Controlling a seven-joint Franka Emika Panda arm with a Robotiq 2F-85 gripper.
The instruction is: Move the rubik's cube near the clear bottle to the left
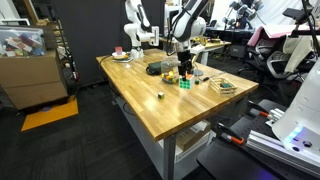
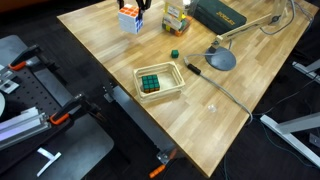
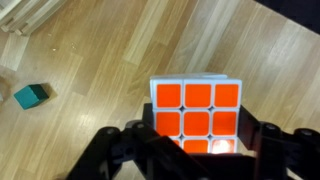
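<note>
The rubik's cube shows its orange top face with white edges in the wrist view. It sits between the two black fingers of my gripper, which press against its left and right sides. In an exterior view the cube is at the far edge of the wooden table, under the gripper, with white and orange faces showing. The clear bottle stands a little way beside it. In an exterior view the gripper hangs over the cluster of objects.
A shallow tray holds a second, green cube. Nearby are a small teal block, also in an exterior view, a desk lamp, a dark green box, a plate and a tiny pale block.
</note>
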